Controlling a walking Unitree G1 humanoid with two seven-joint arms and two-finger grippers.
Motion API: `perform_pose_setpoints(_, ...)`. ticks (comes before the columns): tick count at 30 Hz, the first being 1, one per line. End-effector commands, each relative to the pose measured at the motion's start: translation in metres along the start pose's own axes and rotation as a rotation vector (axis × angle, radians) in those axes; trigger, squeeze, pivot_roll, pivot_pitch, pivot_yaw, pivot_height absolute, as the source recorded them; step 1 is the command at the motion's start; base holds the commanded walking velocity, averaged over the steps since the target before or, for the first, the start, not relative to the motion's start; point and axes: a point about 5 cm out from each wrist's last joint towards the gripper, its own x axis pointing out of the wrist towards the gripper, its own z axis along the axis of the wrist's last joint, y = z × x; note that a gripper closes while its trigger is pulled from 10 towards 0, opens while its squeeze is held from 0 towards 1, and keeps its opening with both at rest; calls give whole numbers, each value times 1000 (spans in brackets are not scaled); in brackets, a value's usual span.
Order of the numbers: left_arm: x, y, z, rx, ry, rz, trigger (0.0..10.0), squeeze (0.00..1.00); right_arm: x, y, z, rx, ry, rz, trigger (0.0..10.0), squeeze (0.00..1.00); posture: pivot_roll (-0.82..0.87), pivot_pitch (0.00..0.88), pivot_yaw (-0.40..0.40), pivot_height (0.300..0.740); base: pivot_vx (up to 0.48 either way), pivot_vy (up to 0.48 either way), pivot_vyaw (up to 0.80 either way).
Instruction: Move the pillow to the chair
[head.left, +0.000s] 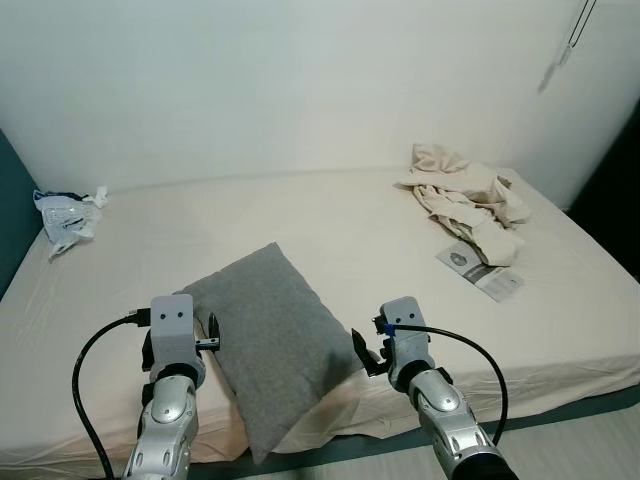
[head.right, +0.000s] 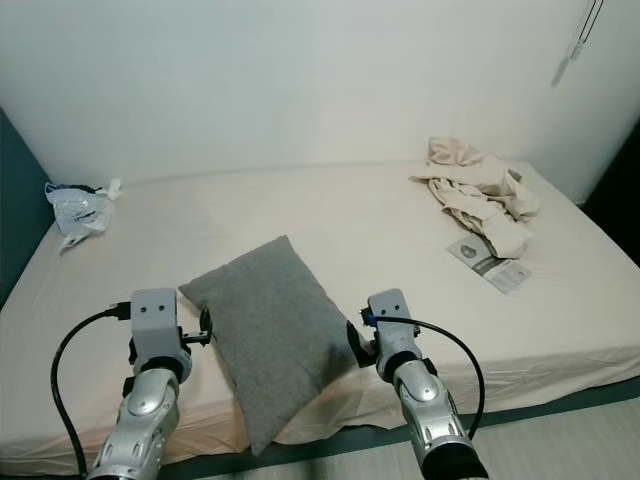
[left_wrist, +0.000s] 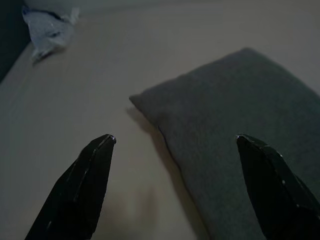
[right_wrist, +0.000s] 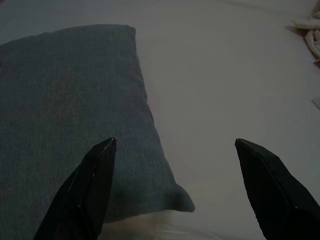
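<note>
The grey pillow (head.left: 275, 340) is lying untouched near the bed's (head.left: 330, 215) front edge, with the left pincer (left_wrist: 175, 150) and right pincer (right_wrist: 175, 150) hovering either side, fingers spread apart, so grasping and carrying are remaining.

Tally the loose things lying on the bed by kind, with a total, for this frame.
Grey pillow, between the open left pincer and open right pincer: 1
Heap of cream clothing: 1
Printed leaflet: 1
Crumpled clear plastic bag: 1
Total: 4
</note>
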Motion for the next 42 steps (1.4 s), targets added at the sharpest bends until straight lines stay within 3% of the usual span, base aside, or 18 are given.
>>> perform_pose_setpoints(1,1,-1,-1,-3,10,-5,10000,0,0,2,-1,4,3,6,10000,0,30,93,-18,740,0,480,0)
perform_pose_setpoints(7,-1,-6,4,6,-56,-47,10000,0,-1,2,-1,-1,-6,5,10000,0,23,93,-14,740,0,126,0)
perform_pose_setpoints(23,0,-2,7,-18,-76,-19,10000,0,3,8,11,23,-68,63,10000,0,30,82,-22,740,0,0,0)
perform_pose_setpoints(42,4,4,-2,-40,6,-29,10000,0,2,4,4,46,-32,56,10000,0,34,80,-6,635,0,0,0)
